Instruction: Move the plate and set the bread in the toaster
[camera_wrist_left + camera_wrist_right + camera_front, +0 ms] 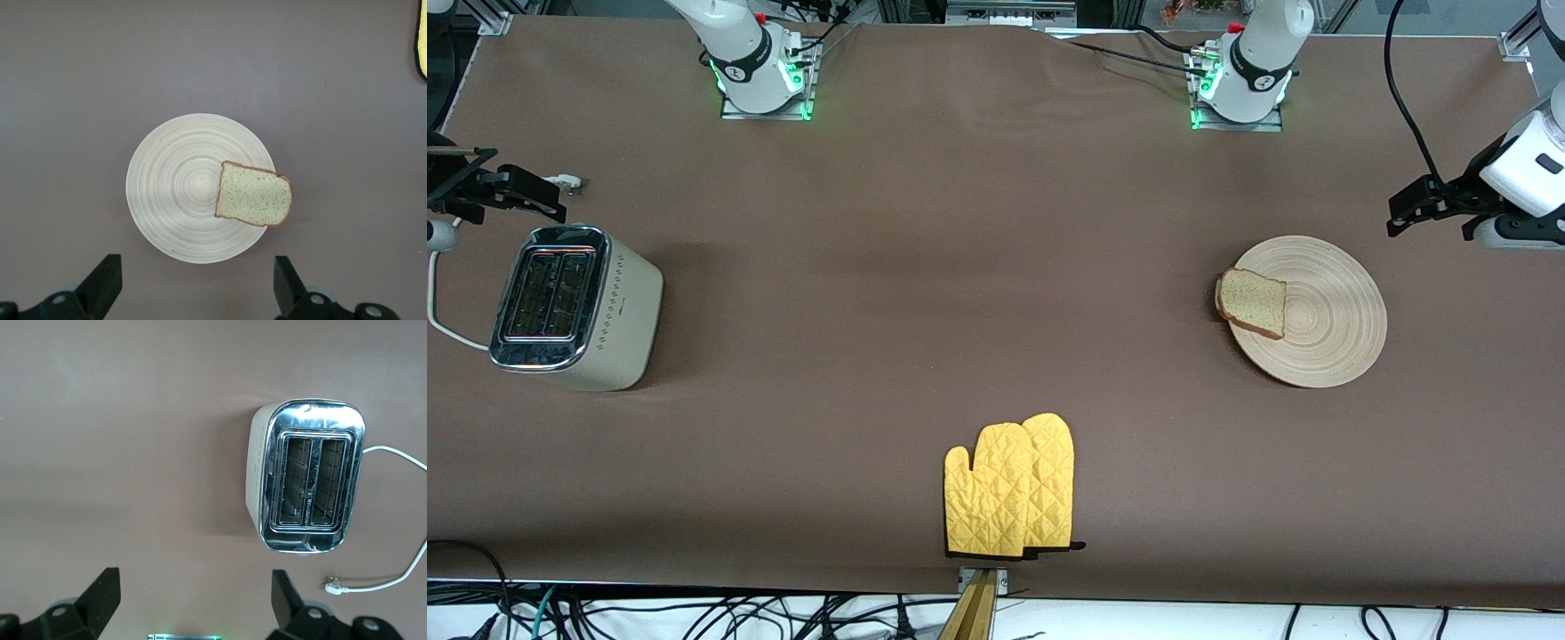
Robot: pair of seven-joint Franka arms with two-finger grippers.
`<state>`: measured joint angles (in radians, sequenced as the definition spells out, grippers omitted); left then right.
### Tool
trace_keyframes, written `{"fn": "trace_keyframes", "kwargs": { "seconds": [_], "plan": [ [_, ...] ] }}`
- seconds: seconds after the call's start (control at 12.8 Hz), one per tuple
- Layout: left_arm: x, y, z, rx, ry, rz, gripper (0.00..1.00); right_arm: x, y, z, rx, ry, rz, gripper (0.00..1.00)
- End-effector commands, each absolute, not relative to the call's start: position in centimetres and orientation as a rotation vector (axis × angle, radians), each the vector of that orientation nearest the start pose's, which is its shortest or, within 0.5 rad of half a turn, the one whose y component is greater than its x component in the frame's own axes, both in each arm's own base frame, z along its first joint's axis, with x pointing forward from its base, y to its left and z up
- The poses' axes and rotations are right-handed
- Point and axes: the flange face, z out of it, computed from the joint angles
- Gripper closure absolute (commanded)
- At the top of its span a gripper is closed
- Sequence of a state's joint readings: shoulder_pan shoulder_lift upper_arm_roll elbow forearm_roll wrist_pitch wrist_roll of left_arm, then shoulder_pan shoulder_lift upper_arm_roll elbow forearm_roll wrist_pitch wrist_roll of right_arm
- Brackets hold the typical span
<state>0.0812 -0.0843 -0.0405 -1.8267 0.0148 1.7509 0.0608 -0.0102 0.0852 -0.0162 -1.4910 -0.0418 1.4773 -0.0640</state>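
The table (996, 267) is covered in brown cloth. The plate (1325, 329) lies flat toward the left arm's end of the table, its ring grooves plainly visible. The bread (1252, 303) lies flat on the plate at the edge facing the right arm's end, with one side overhanging the rim; in the left wrist view the slice (254, 195) covers part of the plate (173, 200) and juts past its edge. The toaster (578, 307) stands upright at the right arm's end of the table, well apart from the plate, chrome top up and both slots empty; the right wrist view looks straight down into the slots of the toaster (308, 483). Its white cord (393, 580) trails on the cloth with the plug lying loose beside it. A pair of yellow quilted oven mitts (1009, 487) lies overlapped at the table edge nearest the front camera, about midway between toaster and plate. The left gripper (1436, 209) hangs in the air near the plate, fingers (100, 283) spread wide and holding nothing. The right gripper (494, 188) hangs in the air just beside the toaster, fingers (100, 597) likewise spread wide and empty.
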Motion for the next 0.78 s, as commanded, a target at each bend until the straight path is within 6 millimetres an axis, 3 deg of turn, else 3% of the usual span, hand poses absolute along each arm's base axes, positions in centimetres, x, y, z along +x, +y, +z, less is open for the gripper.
{"fn": "trace_keyframes", "kwargs": {
  "seconds": [0.0,0.16,0.23,0.7],
  "plan": [
    [54.5,2.8,57.1,-3.09,0.016,-0.077,0.0,57.0,-2.1,60.9,-3.164,-0.049,0.15,0.0],
    [54.8,3.5,56.9,-3.105,0.009,-0.092,0.0,57.0,-2.0,60.9,-3.165,-0.054,0.15,0.0],
    [54.9,4.8,57.0,-3.104,-0.031,-0.122,0.0,57.0,-2.1,60.9,-3.164,-0.049,0.15,0.0],
    [54.8,4.9,56.8,-3.106,-0.036,-0.099,0.0,57.0,-2.1,60.8,-3.163,-0.051,0.153,0.0]
  ]
}}
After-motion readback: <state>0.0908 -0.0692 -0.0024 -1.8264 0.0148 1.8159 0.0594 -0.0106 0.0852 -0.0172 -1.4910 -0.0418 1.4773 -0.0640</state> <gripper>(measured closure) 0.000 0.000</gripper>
